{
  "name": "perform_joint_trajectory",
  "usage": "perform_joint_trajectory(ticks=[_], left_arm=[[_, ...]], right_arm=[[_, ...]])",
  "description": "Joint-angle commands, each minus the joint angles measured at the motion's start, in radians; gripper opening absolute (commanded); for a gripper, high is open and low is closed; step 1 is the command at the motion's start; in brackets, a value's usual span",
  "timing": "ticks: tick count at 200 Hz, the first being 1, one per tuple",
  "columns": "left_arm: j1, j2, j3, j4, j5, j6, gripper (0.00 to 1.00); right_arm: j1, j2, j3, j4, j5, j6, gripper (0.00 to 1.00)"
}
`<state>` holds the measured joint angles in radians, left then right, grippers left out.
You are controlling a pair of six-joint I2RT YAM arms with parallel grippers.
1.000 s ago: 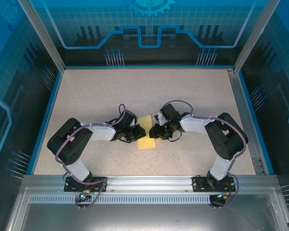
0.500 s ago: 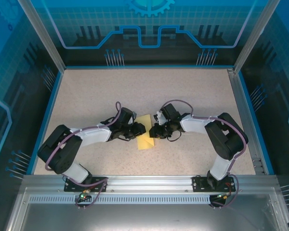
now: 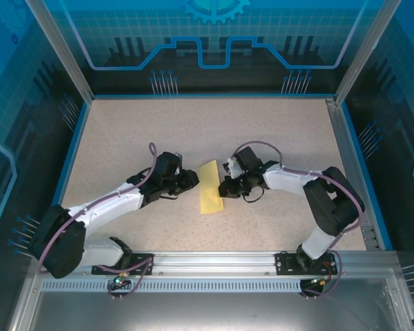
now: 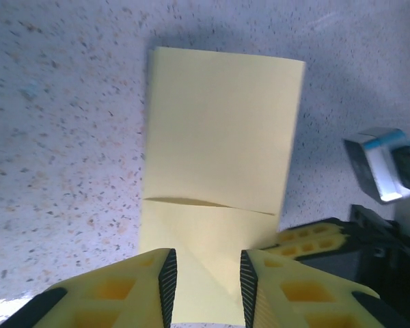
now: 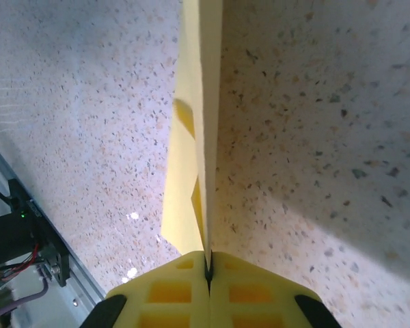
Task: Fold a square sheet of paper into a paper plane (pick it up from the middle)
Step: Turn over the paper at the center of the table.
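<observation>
Speckled table (image 3: 276, 131), both arms reaching in to its middle: left arm (image 3: 110, 203) raised and bent back, right arm (image 3: 297, 181) bent at the elbow.

Yellow sheet (image 3: 210, 196) is between the two wrists, folded to a narrow strip from above. In the left wrist view (image 4: 222, 130) it's a rectangle with a cross crease and a diagonal flap below it. Near edge is partly hidden by the fingers, so the full outline isn't readable.

Right gripper (image 5: 208, 263): pads pressed together, pinching the sheet's edge. The sheet (image 5: 199, 123) is edge-on there and runs out the top of frame; layer count is hard to tell. From above (image 3: 223, 189) it's at the sheet's right edge, jaws too dark to resolve.

Left gripper (image 4: 206, 280): fingers (image 4: 167, 277) spread, clear gap, sheet showing through the gap. Can't tell whether the pads touch paper. From above (image 3: 192, 181) it's just beside the sheet's left edge.
</observation>
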<state>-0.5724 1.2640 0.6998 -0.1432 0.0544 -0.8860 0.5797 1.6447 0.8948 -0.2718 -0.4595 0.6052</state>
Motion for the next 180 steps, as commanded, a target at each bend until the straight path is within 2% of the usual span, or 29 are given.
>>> perform_joint_trajectory(ticks=[1,25,46,66,90,101,123,156,180], left_arm=[[0.008,-0.066,-0.01,-0.082,-0.097,0.024,0.36],[0.013,-0.137,-0.023,-0.126,-0.17,0.028,0.38],[0.025,-0.192,-0.042,-0.154,-0.222,0.041,0.41],[0.04,-0.233,-0.059,-0.177,-0.261,0.051,0.44],[0.062,-0.268,-0.072,-0.216,-0.294,0.065,0.44],[0.069,-0.286,-0.077,-0.236,-0.32,0.071,0.44],[0.083,-0.325,-0.088,-0.284,-0.362,0.08,0.45],[0.098,-0.408,-0.119,-0.347,-0.411,0.107,0.47],[0.103,-0.473,-0.151,-0.363,-0.417,0.124,0.48]], right_arm=[[-0.014,-0.104,0.079,-0.211,0.132,-0.063,0.02],[0.007,-0.181,0.182,-0.47,0.383,-0.082,0.02],[0.094,-0.19,0.32,-0.716,0.663,-0.066,0.05],[0.194,-0.113,0.489,-0.973,0.932,0.041,0.05],[0.267,0.038,0.633,-1.198,1.11,0.19,0.05],[0.288,0.106,0.676,-1.239,1.123,0.234,0.06],[0.324,0.222,0.729,-1.222,1.053,0.265,0.07],[0.367,0.395,0.838,-1.136,0.908,0.25,0.07],[0.391,0.55,0.965,-1.141,0.862,0.226,0.09]])
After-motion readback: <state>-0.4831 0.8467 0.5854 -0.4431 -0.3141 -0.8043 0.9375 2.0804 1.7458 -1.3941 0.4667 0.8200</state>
